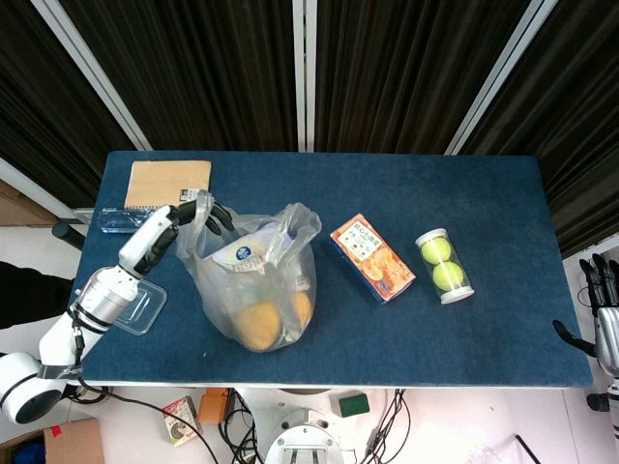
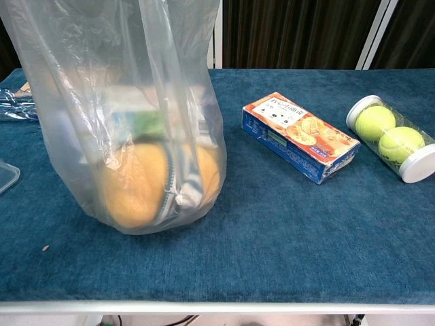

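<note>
Bag part-filled and held up by one handle on the counter (image 1: 464, 329)

The left hand (image 1: 198, 217) pinches the handle of the clear plastic bag (image 1: 259, 280), which already holds oranges (image 2: 132, 187) and a packet; the biscuit box (image 1: 372, 258) and tennis-ball tube (image 1: 444, 266) lie outside it; the right hand (image 1: 602, 309) hangs off the counter's edge, fingers apart, empty.

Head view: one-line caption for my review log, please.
Left hand grips the handle of a filled plastic bag on the blue table, beside a cracker box and tennis-ball tube.

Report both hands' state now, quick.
Left hand: holds the handle of the plastic bag.
Right hand: off the table's right edge, holding nothing, fingers apart.
</note>
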Controlling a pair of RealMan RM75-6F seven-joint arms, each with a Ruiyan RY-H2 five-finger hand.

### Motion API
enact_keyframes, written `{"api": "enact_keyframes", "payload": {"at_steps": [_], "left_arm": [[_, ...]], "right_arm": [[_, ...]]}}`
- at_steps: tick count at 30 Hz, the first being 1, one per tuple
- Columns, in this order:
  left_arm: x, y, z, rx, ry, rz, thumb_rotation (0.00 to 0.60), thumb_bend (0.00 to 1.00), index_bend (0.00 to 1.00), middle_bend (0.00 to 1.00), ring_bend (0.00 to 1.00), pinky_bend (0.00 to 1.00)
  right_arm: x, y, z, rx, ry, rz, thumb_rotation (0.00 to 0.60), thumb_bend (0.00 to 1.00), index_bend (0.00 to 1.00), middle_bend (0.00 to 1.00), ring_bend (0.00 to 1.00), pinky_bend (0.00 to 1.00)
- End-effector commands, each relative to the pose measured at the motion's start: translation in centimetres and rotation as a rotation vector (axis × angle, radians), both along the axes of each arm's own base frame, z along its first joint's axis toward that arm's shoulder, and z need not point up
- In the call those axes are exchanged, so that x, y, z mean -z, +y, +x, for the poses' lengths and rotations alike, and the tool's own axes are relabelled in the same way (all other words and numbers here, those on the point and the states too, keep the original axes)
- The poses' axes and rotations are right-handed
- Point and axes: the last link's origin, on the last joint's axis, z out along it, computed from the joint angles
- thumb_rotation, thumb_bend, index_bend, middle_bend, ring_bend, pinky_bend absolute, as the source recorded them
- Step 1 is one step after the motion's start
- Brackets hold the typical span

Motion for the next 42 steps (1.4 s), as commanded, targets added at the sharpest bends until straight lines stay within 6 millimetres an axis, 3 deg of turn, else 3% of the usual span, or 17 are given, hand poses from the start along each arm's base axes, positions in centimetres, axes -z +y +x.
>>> {"api": "enact_keyframes", "payload": {"at_steps": [1,10,14,17,24,33,42], "left_arm": [[0.2,0.1,0.1,-0.001,-0.004,-0.011,0.012,0.00,0.37,0.42,0.28,0.42],[0.6,0.0,0.9,0.002,-0.052,-0.087,0.012,0.00,0.37,0.42,0.29,0.43],[0.4,0.0,1.1,0.004,-0.062,-0.096,0.009,0.00,0.37,0.43,0.30,0.44],[0.4,-0.1,1.1,-0.005,-0.087,-0.116,0.009,0.00,0.37,0.43,0.32,0.46],[0.3,-0.4,1.1,-0.014,-0.100,-0.127,0.009,0.00,0.37,0.43,0.33,0.46],[-0.3,-0.4,1.6,-0.040,-0.124,-0.126,0.009,0.00,0.37,0.42,0.33,0.47],[0.1,-0.1,1.4,-0.080,-0.156,-0.147,0.002,0.00,0.37,0.42,0.33,0.47]], "right_arm": [[0.0,0.0,0.0,0.000,-0.002,-0.001,0.600,0.15,0.00,0.00,0.00,0.00],[0.1,-0.6,0.4,-0.022,-0.001,0.002,0.600,0.15,0.00,0.00,0.00,0.00],[0.4,-2.2,2.8,-0.108,-0.017,0.021,0.600,0.15,0.00,0.00,0.00,0.00],[0.9,-4.4,6.1,-0.218,-0.041,0.052,0.600,0.15,0.00,0.00,0.00,0.00],[2.9,-9.9,16.8,-0.467,-0.122,0.150,0.600,0.14,0.00,0.00,0.00,0.00],[5.2,-13.7,28.7,-0.632,-0.173,0.268,0.600,0.13,0.00,0.00,0.00,0.00],[8.9,-15.5,36.0,-0.664,-0.334,0.388,0.600,0.15,0.00,0.00,0.00,0.00]]}}
